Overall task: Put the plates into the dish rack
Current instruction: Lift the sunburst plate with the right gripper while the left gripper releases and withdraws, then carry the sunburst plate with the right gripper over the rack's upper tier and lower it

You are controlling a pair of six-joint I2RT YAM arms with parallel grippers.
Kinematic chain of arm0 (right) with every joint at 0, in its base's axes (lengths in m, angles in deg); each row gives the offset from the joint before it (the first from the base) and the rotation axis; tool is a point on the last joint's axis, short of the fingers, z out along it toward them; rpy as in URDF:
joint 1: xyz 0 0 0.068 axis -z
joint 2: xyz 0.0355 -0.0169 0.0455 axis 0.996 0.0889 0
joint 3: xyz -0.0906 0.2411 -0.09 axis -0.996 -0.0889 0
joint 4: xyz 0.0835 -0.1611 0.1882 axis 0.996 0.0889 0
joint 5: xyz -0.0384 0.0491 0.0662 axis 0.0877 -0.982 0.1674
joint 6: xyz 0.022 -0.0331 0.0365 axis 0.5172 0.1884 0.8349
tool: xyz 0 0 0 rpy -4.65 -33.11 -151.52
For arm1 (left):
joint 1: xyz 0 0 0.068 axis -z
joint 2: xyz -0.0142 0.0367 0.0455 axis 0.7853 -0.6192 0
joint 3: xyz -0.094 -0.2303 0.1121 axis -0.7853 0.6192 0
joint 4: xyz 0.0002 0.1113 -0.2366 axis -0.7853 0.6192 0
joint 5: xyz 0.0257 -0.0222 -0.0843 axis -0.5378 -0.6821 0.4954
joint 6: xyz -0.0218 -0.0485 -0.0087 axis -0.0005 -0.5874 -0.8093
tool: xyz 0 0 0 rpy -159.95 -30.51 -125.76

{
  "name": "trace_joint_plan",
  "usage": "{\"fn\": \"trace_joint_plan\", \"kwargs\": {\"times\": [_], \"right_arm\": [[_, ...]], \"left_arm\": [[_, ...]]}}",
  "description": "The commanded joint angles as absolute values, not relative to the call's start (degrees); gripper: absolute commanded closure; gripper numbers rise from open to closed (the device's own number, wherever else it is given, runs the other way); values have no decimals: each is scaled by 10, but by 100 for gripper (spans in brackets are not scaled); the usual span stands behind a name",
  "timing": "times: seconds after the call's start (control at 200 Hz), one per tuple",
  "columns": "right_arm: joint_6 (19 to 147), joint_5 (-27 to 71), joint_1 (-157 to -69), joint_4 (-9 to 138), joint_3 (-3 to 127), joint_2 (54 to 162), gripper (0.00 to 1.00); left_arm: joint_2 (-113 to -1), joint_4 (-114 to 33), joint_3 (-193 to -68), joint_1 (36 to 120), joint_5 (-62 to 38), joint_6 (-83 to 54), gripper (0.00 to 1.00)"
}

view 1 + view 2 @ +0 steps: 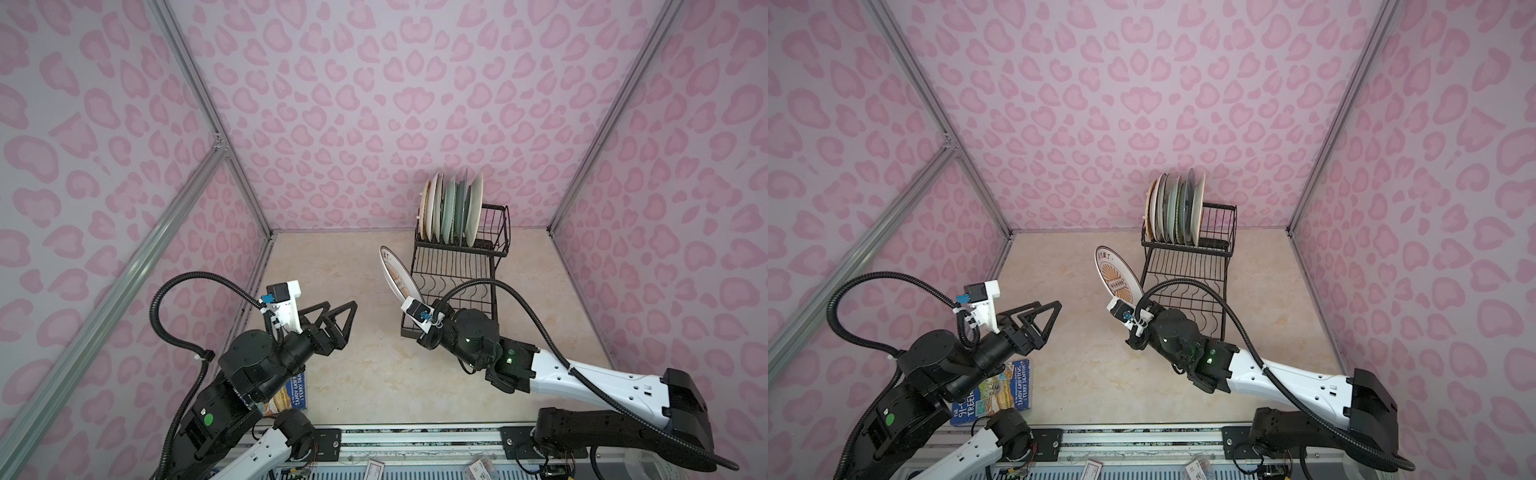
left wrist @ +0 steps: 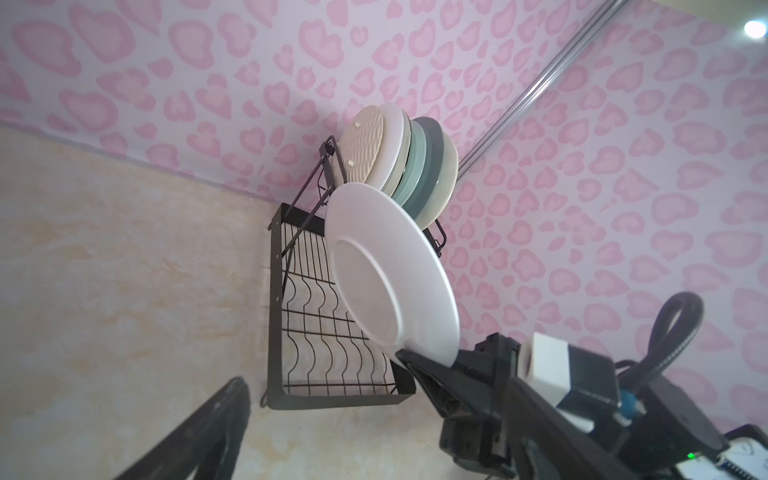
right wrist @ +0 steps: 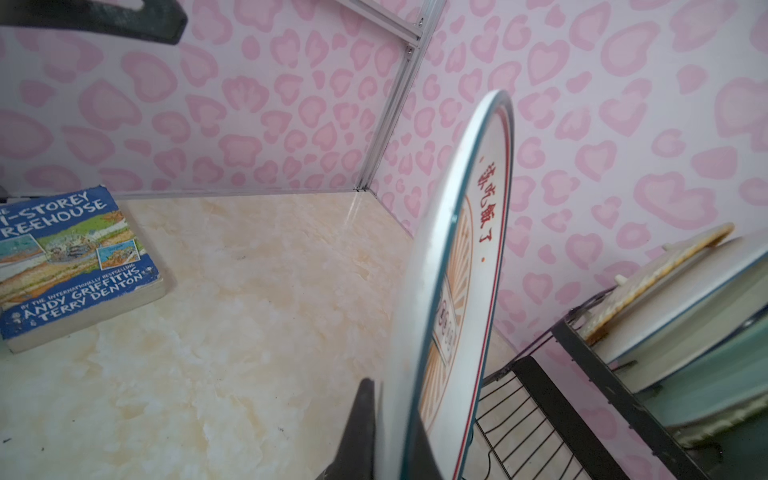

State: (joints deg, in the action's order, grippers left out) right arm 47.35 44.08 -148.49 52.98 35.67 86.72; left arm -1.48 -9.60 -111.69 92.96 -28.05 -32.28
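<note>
book (image 3: 75, 266): ANDY GRIFFITHS, TERRY DENTON | sunburst plate (image 3: 453, 291): red characters

The surface (image 1: 357, 374) is a pale beige, marble-patterned top with faint orange veining, closed in by pink-patterned walls on the left, far and right sides. Two things rest directly on it. A black wire dish rack (image 1: 455, 266) stands right of the middle, its long side running from near to far; its raised basket tier is at the far end, close to the far wall, and its flat tier of wavy wires reaches toward the near side. A blue-covered book (image 1: 1007, 388) lies flat, cover up, at the near left, well apart from the rack. Its edges look worn.
</note>
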Motion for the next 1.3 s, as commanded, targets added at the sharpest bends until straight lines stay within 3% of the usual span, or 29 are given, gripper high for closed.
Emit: {"fn": "trace_joint_plan", "kwargs": {"times": [0.0, 0.155, 0.34, 0.58, 0.865, 1.295], "right_arm": [[547, 469, -1485, 572, 395, 856, 100], [609, 491, -1484, 658, 488, 858, 100], [656, 484, -1461, 712, 578, 849, 100], [710, 501, -1392, 758, 696, 845, 100], [777, 469, -1241, 795, 770, 854, 100], [853, 319, -1048, 785, 763, 923, 100]], "left_arm": [[5, -124, -1100, 929, -290, -179, 3], [37, -164, -1023, 930, -305, -138, 3], [76, -234, -921, 930, -238, -104, 3], [79, -229, -906, 929, -209, -115, 3], [55, -214, -916, 929, -170, -141, 2], [46, -201, -923, 927, -148, -132, 3]]}}
